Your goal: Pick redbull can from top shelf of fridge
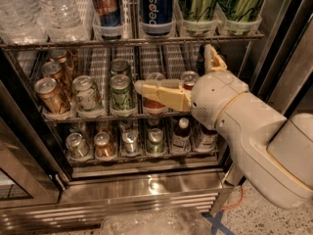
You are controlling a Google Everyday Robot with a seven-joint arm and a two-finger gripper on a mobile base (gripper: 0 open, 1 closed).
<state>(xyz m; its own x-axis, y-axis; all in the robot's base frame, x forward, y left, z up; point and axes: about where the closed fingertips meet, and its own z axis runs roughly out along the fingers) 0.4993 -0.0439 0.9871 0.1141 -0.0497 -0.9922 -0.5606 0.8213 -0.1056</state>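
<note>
At the open fridge [146,192], my gripper [173,66] hangs spread wide and empty before the middle rack [98,115], one finger [161,93] lying level over the short cans [122,87], the other pointing up. The redbull can [105,6] stands upright above me in a white cup [108,32] on the top shelf [132,42], just left of the Pepsi can [156,6] (tall green cans [203,4] fill the cups to the right, water bottles [54,9] the left).
</note>
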